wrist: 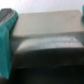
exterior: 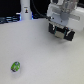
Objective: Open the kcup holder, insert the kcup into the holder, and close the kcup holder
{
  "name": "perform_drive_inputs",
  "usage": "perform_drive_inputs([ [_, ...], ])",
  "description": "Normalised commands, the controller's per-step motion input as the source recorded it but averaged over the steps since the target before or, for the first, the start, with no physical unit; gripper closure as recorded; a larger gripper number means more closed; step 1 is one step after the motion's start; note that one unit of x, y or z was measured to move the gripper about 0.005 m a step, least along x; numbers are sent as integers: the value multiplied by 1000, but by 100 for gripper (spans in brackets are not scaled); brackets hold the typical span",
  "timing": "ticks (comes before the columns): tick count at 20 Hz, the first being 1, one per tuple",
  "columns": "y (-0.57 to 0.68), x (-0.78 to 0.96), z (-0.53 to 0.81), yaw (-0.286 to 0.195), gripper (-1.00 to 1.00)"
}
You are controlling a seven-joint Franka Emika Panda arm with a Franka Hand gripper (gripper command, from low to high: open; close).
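Observation:
The green kcup (exterior: 16,65) lies on the white table near the front of the exterior view's left, far from the arm. My gripper (exterior: 60,29) is at the exterior view's upper right, above the bare table. In the wrist view my gripper's own body fills most of the frame very close up, showing a grey-black face with a recessed ledge. One teal finger (wrist: 6,40) shows at the frame's edge; the other is almost out of frame, so the jaws stand wide apart, holding nothing.
A white bottle-like object (exterior: 25,10) stands at the back of the exterior view's left. The white table (exterior: 45,60) stretches between the kcup and my gripper. Dark clutter lines the back edge.

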Motion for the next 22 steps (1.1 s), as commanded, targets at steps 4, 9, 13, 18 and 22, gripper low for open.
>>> perform_drive_inputs([
  [4,-371,924,118,-87,100],
  [9,-318,880,60,-83,100],
  [13,29,270,74,-91,-100],
  [18,-225,382,335,-149,-100],
  [22,-486,422,327,-207,-100],
])
